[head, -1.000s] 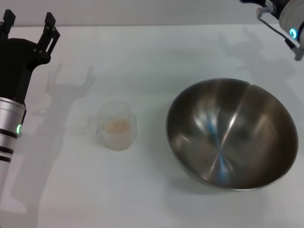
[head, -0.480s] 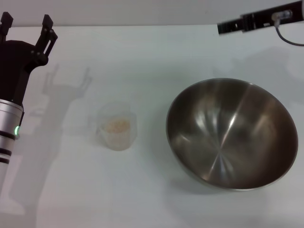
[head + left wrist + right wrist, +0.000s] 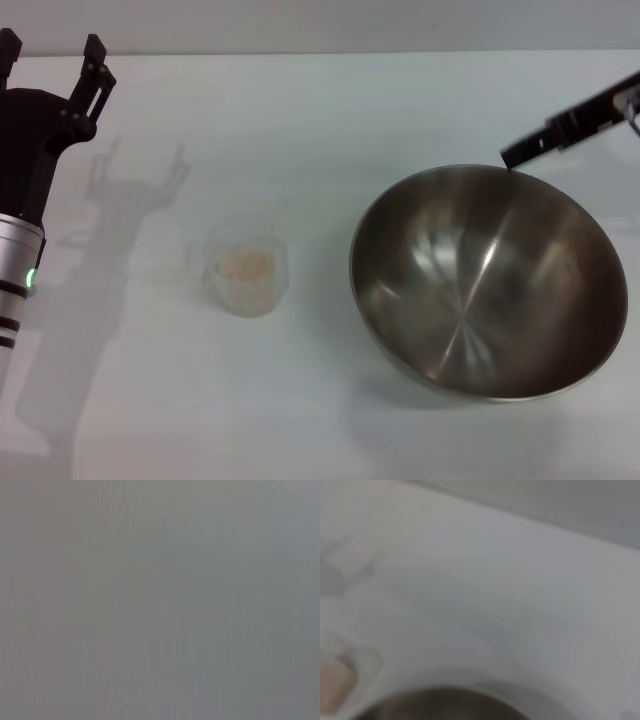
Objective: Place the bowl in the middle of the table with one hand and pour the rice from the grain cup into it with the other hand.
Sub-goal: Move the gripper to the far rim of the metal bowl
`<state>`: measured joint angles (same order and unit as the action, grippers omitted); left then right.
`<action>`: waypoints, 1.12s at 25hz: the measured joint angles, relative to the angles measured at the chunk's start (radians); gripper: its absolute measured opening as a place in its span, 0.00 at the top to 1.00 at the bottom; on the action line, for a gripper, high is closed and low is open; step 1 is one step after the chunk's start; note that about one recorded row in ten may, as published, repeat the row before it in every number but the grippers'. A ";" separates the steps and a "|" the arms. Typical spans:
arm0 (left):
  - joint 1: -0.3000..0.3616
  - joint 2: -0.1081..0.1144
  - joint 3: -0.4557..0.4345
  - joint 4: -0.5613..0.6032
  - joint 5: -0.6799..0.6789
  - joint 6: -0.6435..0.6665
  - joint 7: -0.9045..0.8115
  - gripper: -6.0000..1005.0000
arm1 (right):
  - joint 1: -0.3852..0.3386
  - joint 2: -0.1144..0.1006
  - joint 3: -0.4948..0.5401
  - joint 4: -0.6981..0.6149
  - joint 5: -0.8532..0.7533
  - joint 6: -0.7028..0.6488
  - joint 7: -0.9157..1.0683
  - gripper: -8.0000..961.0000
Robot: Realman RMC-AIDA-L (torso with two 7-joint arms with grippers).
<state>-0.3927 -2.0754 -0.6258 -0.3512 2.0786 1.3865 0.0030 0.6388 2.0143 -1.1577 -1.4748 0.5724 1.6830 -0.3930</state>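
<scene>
The steel bowl (image 3: 480, 290) stands empty on the right half of the white table (image 3: 300, 120). The clear grain cup (image 3: 247, 272) stands left of centre with rice (image 3: 247, 264) in its bottom. My left gripper (image 3: 50, 58) is open and empty at the far left, well behind and to the left of the cup. My right gripper (image 3: 530, 143) reaches in from the right edge, its tip just over the bowl's far rim. The right wrist view shows the bowl's rim (image 3: 445, 697) and the blurred cup (image 3: 335, 680). The left wrist view shows only plain grey.
The table's far edge runs along the top of the head view. Bare tabletop lies between cup and bowl, in front of both and behind them. No other objects show.
My right gripper has come down from the top right corner to the bowl's far rim. My left gripper has drifted slightly left. Cup and bowl have not moved.
</scene>
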 joint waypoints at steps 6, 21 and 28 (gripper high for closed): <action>-0.001 0.000 0.000 0.000 0.000 0.000 0.000 0.13 | 0.010 0.000 0.001 0.095 -0.034 0.009 -0.051 0.31; -0.001 0.000 0.004 -0.008 0.000 0.000 0.000 0.13 | 0.001 0.014 0.009 0.195 -0.091 -0.025 -0.124 0.35; 0.001 -0.002 0.007 -0.009 0.000 0.001 0.000 0.13 | 0.000 0.017 0.005 0.221 -0.094 -0.035 -0.144 0.46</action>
<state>-0.3914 -2.0769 -0.6186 -0.3606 2.0785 1.3879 0.0030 0.6393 2.0317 -1.1522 -1.2537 0.4784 1.6479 -0.5369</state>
